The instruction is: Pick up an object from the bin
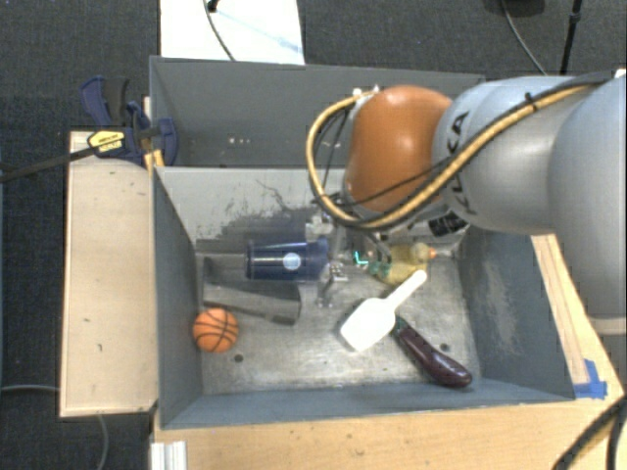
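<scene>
Blue cylinder (pixel 279 260), end hidden under arm (pixel 519 155)

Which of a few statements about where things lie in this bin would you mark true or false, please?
1. The orange ball lies at the lower left of the bin. True.
2. The white scoop rests on the orange ball. False: they lie well apart, the scoop right of centre.
3. The purple eggplant lies right beside the white scoop. True.
4. The gripper hangs over the orange ball. False: it is near the middle, next to the blue cup.
</scene>
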{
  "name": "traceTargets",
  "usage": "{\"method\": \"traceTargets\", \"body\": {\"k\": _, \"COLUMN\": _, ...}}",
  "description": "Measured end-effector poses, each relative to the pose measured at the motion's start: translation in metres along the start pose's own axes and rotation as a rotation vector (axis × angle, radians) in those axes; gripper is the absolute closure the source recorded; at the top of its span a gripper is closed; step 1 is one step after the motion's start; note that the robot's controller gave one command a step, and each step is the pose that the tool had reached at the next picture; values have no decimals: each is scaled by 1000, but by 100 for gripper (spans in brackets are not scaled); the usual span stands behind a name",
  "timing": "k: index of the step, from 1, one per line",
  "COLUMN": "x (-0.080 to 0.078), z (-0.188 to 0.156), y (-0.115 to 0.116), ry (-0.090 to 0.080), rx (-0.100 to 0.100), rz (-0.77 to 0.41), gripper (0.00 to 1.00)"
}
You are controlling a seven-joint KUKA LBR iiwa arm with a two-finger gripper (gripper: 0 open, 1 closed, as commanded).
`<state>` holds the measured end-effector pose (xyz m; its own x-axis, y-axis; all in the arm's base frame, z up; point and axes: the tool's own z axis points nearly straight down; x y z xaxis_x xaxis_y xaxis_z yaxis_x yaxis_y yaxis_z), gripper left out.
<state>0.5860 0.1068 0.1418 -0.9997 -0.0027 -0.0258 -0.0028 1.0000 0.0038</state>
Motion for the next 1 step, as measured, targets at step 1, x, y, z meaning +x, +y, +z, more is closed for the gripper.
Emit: {"method": "traceTargets", "body": {"k": 1, "x": -1, "z": -2, "y": 0, "ry": -3, "rx": -1, "rz": 1, "gripper": 0}}
